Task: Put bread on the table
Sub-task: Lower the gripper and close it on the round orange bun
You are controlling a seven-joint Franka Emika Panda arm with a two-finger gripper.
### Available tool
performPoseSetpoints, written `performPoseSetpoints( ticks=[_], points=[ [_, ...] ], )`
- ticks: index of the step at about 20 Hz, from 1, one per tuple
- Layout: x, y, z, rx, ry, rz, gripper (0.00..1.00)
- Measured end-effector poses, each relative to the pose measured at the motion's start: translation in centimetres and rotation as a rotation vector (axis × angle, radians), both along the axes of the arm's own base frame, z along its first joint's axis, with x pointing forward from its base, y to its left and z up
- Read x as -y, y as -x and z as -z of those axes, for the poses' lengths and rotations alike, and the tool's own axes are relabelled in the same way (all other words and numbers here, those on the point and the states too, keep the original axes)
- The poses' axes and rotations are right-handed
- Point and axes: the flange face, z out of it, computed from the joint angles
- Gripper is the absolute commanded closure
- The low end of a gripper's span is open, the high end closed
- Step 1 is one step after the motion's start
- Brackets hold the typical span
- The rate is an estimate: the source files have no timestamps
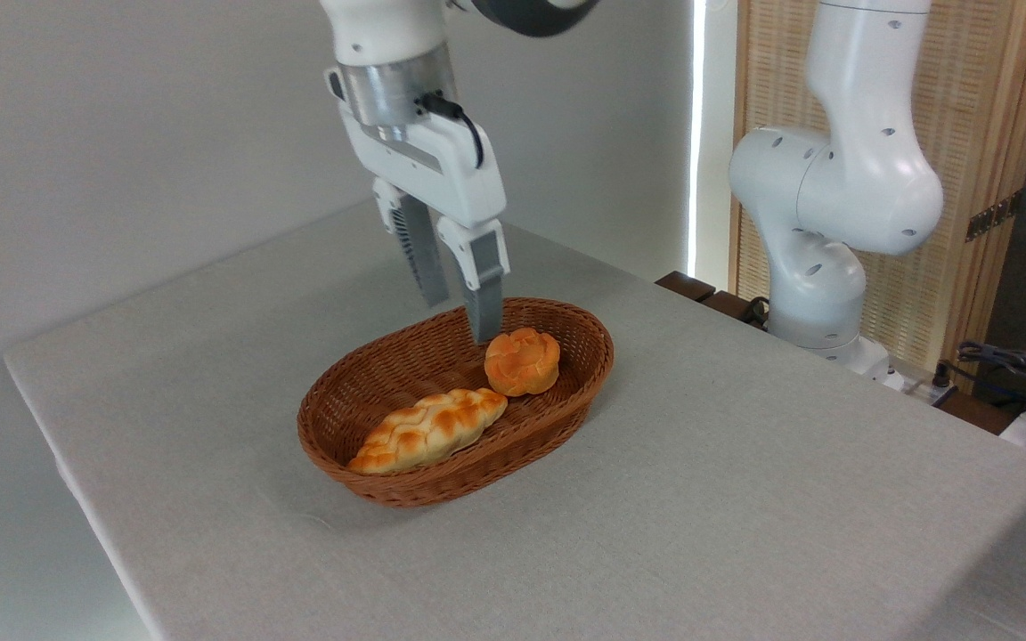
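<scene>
The bread (522, 361), a small round orange-golden bun with a swirled top, lies in the right half of a brown oval wicker basket (406, 488). The basket stands on the light grey table (745, 499). My gripper (459, 322) hangs open just above the basket's far rim, pointing down. Its nearer finger (483, 298) ends right beside the bun's upper left edge; whether it touches is unclear. Nothing is between the fingers.
A paler braided loaf (428, 430) lies in the basket's left front part, its end close to the bun. The arm's white base (820, 267) stands at the table's far right edge, with cables (1012, 369) beyond it.
</scene>
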Motion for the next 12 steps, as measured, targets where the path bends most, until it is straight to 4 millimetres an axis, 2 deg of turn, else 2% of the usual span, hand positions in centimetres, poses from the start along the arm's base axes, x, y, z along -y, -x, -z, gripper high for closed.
performPoseSetpoints(
  ticks=[3, 7, 12],
  points=[
    [1.9, 2.5, 3.3, -0.023, -0.024, 0.044, 0.00],
    [4.5, 4.1, 6.9, -0.040, -0.047, 0.102, 0.00],
    [5.0, 4.5, 7.8, -0.052, -0.053, 0.114, 0.00]
  ],
)
